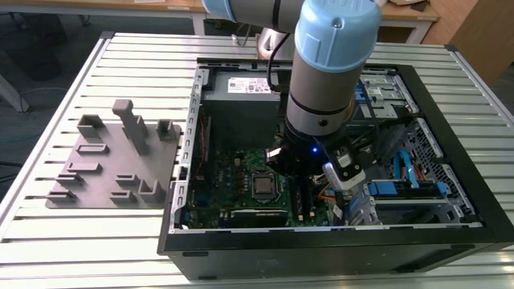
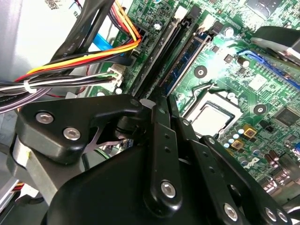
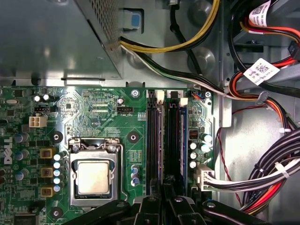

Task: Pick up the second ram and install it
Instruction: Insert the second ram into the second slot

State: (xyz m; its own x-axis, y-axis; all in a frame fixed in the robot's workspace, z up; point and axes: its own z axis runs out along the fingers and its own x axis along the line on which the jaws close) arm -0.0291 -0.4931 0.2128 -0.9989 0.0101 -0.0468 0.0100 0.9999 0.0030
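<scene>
Reaching into: the open computer case (image 1: 321, 253), with my arm (image 1: 329, 78) upright over the motherboard (image 3: 93, 108).
Second ram (image 2: 187, 61): a thin blue-green stick, standing on edge in a slot among the long black slots (image 3: 152, 136).
Gripper (image 2: 164, 101): pressed nearly together at that stick's near end; whether it pinches the stick I cannot tell.
Surface: a slatted metal table (image 1: 96, 241), with a grey fixture plate (image 1: 112, 174) beside the case.
Room: wooden desks (image 1: 161, 6) behind.
</scene>
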